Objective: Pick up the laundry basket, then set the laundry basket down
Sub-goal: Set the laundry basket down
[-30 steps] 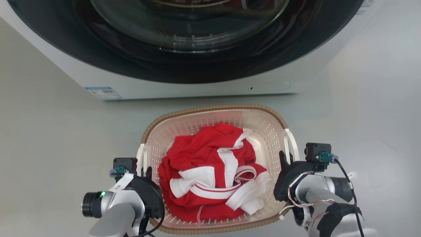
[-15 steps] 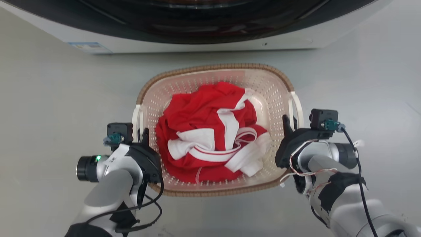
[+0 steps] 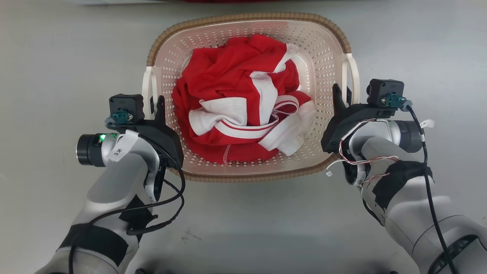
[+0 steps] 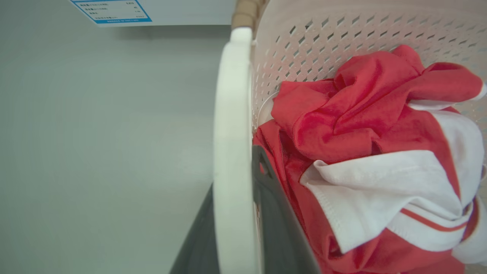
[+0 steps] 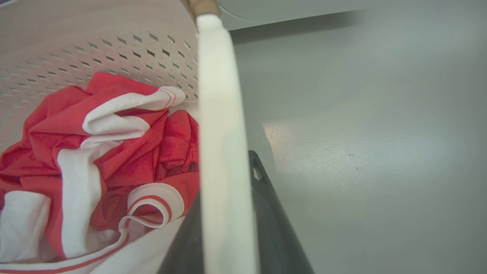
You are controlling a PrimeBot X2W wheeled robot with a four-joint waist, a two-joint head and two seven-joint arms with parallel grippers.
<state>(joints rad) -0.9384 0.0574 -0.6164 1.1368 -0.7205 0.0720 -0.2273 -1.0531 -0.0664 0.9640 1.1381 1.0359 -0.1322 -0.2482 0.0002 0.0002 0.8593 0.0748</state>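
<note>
The laundry basket (image 3: 247, 17), cream and perforated with a brown woven rim, sits high in the head view and holds a crumpled red and white garment (image 3: 243, 102). My left gripper (image 3: 155, 104) is shut on the basket's left white handle (image 3: 147, 89). My right gripper (image 3: 341, 93) is shut on the right white handle (image 3: 354, 76). In the left wrist view the handle (image 4: 232, 114) runs between the two dark fingers of the left gripper (image 4: 236, 171). The right wrist view shows its handle (image 5: 220, 114) pinched the same way by the right gripper (image 5: 224, 175).
Grey floor (image 3: 57, 57) surrounds the basket on all sides. The washing machine's white base (image 3: 125, 1) lies just beyond the basket's far rim, and its blue label (image 4: 110, 10) shows in the left wrist view. Cables hang from both forearms.
The whole head picture has shifted: the washing machine has slid out at the top and more of both arms shows. The basket looks larger and nearer, both grippers still on its handles.
</note>
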